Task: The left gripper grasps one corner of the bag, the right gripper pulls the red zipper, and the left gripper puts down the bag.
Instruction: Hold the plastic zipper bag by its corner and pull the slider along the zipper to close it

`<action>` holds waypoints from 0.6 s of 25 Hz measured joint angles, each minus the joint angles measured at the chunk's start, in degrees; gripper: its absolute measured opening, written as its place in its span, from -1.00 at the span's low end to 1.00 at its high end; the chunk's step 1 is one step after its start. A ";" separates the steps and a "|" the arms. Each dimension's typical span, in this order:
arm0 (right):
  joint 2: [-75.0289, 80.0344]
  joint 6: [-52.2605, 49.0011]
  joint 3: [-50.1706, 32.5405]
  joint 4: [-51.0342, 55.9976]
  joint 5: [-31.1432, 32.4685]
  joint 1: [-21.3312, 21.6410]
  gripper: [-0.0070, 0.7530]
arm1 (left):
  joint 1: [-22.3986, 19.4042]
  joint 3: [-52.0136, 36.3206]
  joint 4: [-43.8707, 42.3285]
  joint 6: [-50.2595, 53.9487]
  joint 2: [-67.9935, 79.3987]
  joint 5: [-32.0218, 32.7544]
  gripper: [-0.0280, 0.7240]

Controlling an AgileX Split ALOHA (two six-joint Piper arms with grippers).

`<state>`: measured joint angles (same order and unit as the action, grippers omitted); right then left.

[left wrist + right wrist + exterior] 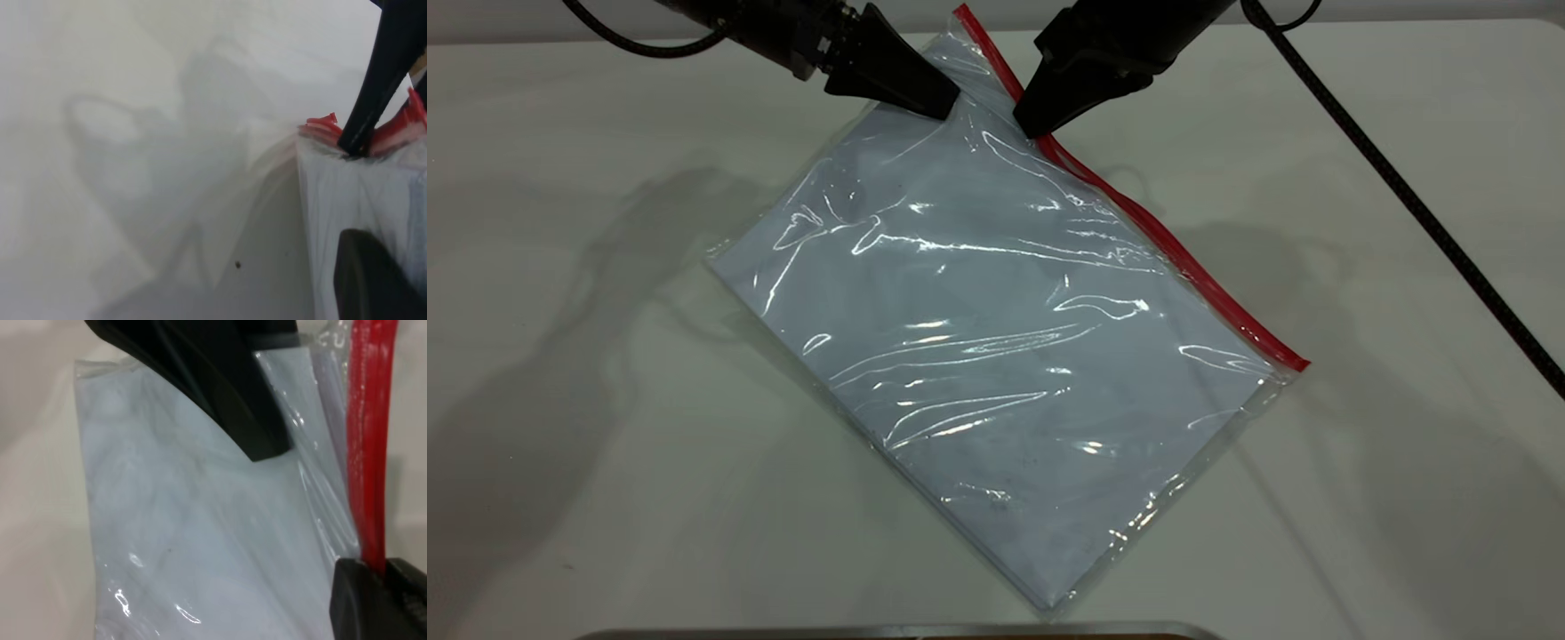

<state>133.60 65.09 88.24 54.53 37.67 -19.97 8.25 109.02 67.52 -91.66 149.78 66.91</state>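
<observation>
bag [996,356] is held up at a slant over the counter [560,400], far corner pinched up in the left gripper [943,105], right gripper [1033,126] clamped on the red zipper [1165,244], whose strip runs diagonally away from its fingers toward the near-right corner

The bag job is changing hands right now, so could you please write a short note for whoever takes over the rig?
Left hand: shut on the bag at its far corner, holding that corner raised.
Right hand: shut on the red zipper close to the held corner, fingertips pinching the strip.
Bag: held up diagonally over the table, pale sheets inside, zipper along its right edge running toward the near right corner.
Done: corner grasped, zipper gripped.
Left: pull the zipper along the strip toward its free end, then the left hand sets the bag down and lets go.
</observation>
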 joint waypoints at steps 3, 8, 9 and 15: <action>0.81 -0.04 0.18 0.05 -0.13 0.00 -0.89 | -0.32 0.00 -0.12 0.11 0.04 0.00 -0.78; 1.27 -0.15 0.42 -0.06 -0.19 0.00 -0.89 | -1.23 0.00 -0.03 0.15 0.18 0.00 -0.78; 1.39 -0.15 0.44 -0.20 -0.27 -0.07 -0.89 | -1.46 0.00 0.05 0.15 0.18 0.00 -0.78; 1.56 -0.21 0.44 -2.97 -1.33 -0.16 -0.89 | -2.82 0.11 0.42 0.22 0.18 0.00 -0.78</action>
<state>135.16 64.87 88.68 51.56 36.35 -20.12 5.44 109.13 67.93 -91.44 149.96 66.91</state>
